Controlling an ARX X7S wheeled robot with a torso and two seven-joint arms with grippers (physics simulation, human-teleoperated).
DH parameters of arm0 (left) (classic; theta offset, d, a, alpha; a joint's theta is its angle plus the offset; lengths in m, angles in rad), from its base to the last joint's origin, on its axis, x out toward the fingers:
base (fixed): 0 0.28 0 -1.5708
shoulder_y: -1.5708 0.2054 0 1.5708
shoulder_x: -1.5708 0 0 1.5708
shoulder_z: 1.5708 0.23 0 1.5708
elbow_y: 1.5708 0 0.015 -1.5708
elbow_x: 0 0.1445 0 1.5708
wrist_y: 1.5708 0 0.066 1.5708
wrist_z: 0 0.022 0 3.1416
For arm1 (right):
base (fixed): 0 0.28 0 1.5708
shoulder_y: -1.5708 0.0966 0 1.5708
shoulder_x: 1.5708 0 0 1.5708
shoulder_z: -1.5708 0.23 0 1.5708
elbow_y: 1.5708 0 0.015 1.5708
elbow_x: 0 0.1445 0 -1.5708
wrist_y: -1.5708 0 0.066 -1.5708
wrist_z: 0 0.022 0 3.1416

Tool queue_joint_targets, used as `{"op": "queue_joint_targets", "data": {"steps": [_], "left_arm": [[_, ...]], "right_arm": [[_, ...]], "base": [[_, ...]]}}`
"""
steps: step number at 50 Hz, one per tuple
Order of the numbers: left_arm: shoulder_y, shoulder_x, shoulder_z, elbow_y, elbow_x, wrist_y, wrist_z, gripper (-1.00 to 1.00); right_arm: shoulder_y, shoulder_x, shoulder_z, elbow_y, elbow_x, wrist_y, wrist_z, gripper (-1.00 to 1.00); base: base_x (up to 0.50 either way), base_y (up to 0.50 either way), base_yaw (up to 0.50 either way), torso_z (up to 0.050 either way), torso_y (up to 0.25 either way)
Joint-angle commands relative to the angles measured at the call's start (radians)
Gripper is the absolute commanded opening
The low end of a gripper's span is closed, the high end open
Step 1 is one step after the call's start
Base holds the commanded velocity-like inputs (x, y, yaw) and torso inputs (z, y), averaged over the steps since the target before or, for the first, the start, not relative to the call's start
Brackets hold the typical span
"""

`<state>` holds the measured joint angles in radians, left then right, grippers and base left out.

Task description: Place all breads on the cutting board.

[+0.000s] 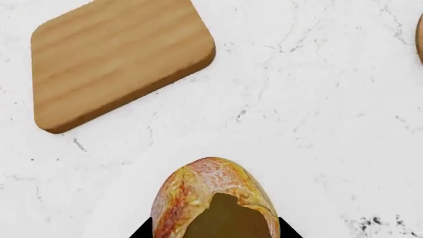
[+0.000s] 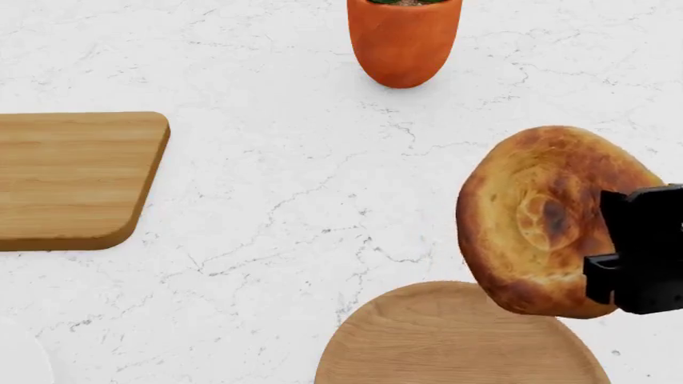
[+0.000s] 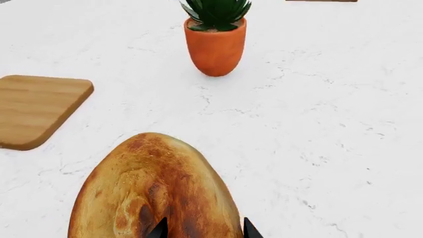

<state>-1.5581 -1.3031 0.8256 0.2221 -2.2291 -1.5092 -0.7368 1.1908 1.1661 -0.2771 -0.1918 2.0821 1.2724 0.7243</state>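
- The right gripper (image 2: 625,264) shows at the right edge of the head view as a dark, blocky body raised above the tabletop, its jaws closed on the edge of a round bread (image 2: 539,216) held tilted on its side.
- In the right wrist view, two black fingertips (image 3: 158,229) poke out at the loaf's near edge.
- The left gripper (image 1: 215,233) clamps a yellow-red fruit (image 1: 198,191); only black finger edges flank it.
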Motion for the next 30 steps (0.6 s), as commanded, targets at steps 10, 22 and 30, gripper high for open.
{"op": "queue_joint_targets", "data": {"steps": [10,22,30], "left_arm": [[-0.405,0.015,-0.033,-0.175,-0.171,-0.010,-0.154,-1.00],[-0.588,0.118,-0.060,-0.359,0.024,-0.048,-0.096,-1.00],[-0.589,0.115,-0.083,-0.334,0.116,-0.036,-0.031,-1.00]], "right_arm": [[0.111,0.031,0.041,-0.073,-0.085,-0.018,0.063,-1.00],[0.094,0.033,0.048,-0.070,-0.080,-0.069,0.109,-1.00],[0.105,0.015,0.041,-0.065,-0.104,-0.068,0.098,-1.00]], "base": [[0.00,0.00,0.00,0.000,0.000],[0.00,0.06,0.00,0.000,0.000],[0.00,0.48,0.00,0.000,0.000]]}}
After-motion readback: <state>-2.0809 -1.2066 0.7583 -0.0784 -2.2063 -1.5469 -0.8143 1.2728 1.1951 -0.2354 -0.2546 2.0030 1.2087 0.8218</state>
